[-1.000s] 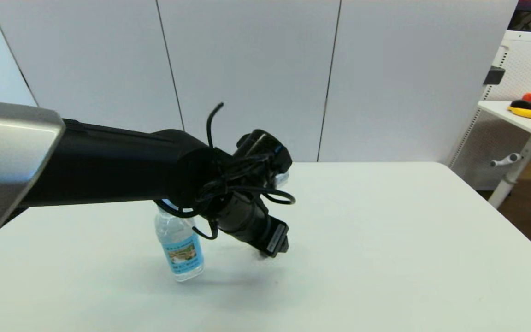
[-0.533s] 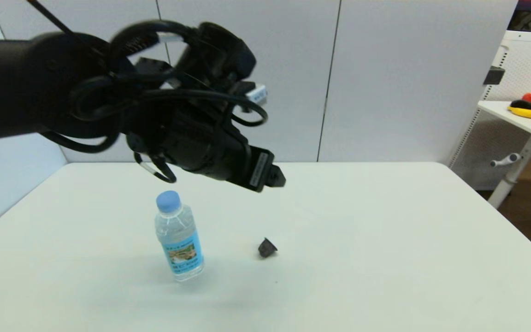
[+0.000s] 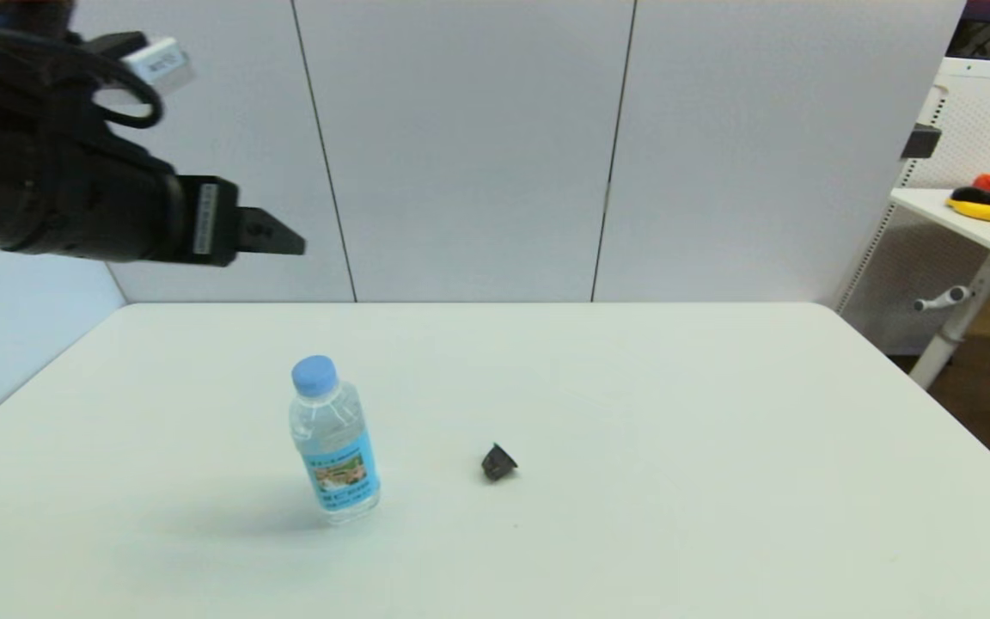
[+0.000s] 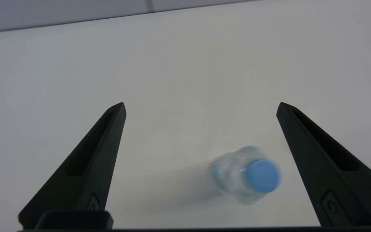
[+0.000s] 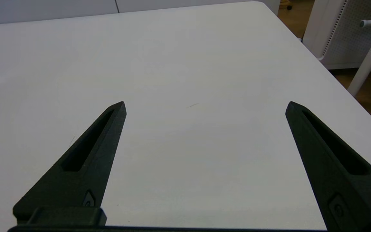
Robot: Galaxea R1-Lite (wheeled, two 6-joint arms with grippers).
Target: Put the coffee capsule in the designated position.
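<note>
While the coffee capsule (image 3: 498, 462) lies mid-table (image 3: 718, 447), right of the upright water bottle (image 3: 333, 447), bare surface stretches toward the right edge. Left gripper (image 4: 201, 108) hangs high above the bottle, fingers spread, holding nothing; right gripper (image 5: 204, 106) is likewise spread and empty.

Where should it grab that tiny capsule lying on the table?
Probably across the tapered body of the capsule, coming from above: it looks tipped over on the table, with open space all round and the bottle well off to its left.

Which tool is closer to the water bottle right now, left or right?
Left. The left tool hangs open above the water bottle, which shows between its fingers. The right tool, also open, faces bare table, no bottle in view.
</note>
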